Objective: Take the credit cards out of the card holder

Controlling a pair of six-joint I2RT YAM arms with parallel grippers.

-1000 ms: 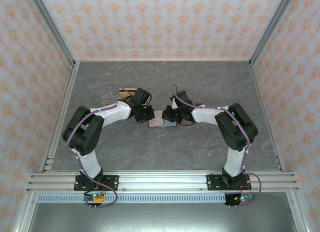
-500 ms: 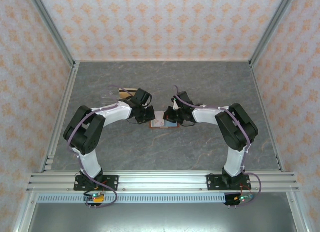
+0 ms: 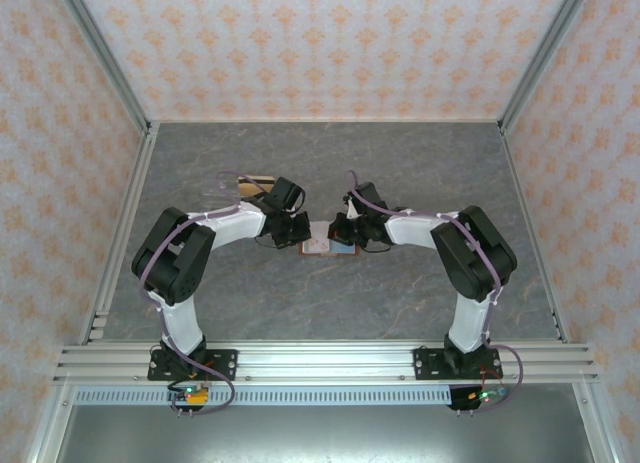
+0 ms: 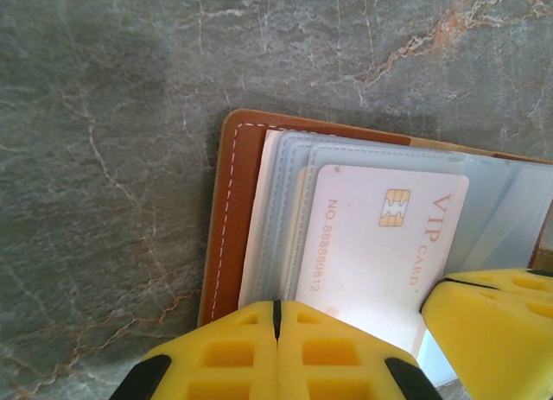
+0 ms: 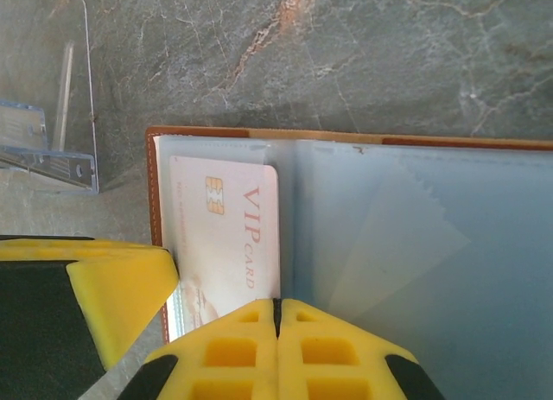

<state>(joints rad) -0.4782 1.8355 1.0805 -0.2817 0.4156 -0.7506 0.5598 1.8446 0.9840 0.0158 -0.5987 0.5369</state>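
Note:
The card holder (image 3: 322,246) lies open on the table's middle, brown leather edge (image 4: 229,219) around blue-grey clear pockets (image 5: 415,244). A pale pinkish-white credit card (image 4: 380,236) marked VIP sits in its left pocket (image 5: 229,236). My left gripper (image 3: 303,235) is shut, tips (image 4: 277,309) low over the holder's left side at the sleeve edges. My right gripper (image 3: 343,238) is shut too, tips (image 5: 277,307) over the fold beside the card. Each wrist view catches the other gripper's yellow finger (image 4: 492,331) (image 5: 104,288). The greyish and tan-gold cards are out of view.
A clear plastic stand (image 5: 52,132) sits on the grey marble table just left of the holder; a tan item (image 3: 255,183) lies behind the left arm. Patterned walls and metal rails (image 3: 320,358) enclose the table.
The left gripper has edged right, closer to the holder, and the right gripper has settled slightly lower over it. The holder has shifted a little.

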